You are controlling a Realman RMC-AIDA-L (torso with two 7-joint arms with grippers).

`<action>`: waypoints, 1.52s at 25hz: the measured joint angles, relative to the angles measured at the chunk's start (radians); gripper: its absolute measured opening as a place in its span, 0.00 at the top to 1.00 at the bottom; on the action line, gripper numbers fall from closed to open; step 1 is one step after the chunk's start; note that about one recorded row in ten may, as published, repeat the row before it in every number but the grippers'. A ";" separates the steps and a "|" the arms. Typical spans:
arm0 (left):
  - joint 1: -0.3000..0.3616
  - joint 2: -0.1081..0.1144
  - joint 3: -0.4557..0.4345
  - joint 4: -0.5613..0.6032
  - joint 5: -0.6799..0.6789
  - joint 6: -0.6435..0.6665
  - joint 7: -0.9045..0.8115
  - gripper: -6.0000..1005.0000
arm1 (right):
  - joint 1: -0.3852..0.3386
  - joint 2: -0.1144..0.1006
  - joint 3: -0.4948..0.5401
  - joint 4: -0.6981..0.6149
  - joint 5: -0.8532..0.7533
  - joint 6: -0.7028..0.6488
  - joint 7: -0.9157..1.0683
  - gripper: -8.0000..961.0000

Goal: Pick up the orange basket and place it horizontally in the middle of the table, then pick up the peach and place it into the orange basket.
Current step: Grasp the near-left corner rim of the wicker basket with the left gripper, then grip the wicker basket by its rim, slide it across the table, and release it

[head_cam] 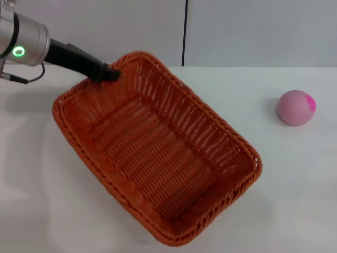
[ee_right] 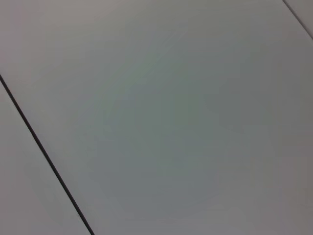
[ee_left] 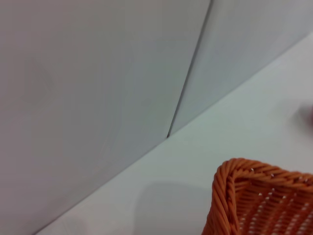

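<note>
Orange woven wicker-style basket, large and rectangular, is what you should look at first: its sloping sides are an openwork of thin upright strands, its floor is ribbed in close rows, and a thick braided rim runs all the way round. It sits on the plain white flat table, turned diagonally, one corner toward the back wall and the opposite corner toward the near edge. Your left gripper, a matte black pincer on a silver arm with a green ring light, is at the basket's far rim near that back corner, its tips touching the braid; you cannot tell from the head view whether the fingers are closed on the rim or merely resting against it. The left wrist view shows you only that same braided corner, with the white tabletop and the grey wall panels behind it. To the right of the basket, well apart from it, lies the small round pale pink peach, smooth and ball-like, with a brighter magenta patch on its right side. The right wrist view shows you only grey panels with a dark seam.
</note>
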 joint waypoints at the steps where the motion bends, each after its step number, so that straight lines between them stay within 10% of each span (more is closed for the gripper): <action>1: -0.005 0.002 -0.021 0.007 -0.013 0.013 -0.022 0.82 | 0.001 0.000 0.000 0.000 0.000 0.003 0.000 0.29; 20: -0.020 0.011 -0.232 0.002 -0.052 0.075 -0.196 0.82 | 0.013 -0.001 0.000 -0.014 0.000 0.023 0.000 0.30; 38: 0.222 -0.002 -0.315 -0.014 -0.281 0.057 -0.245 0.82 | 0.034 -0.004 -0.008 -0.029 -0.003 0.053 0.004 0.31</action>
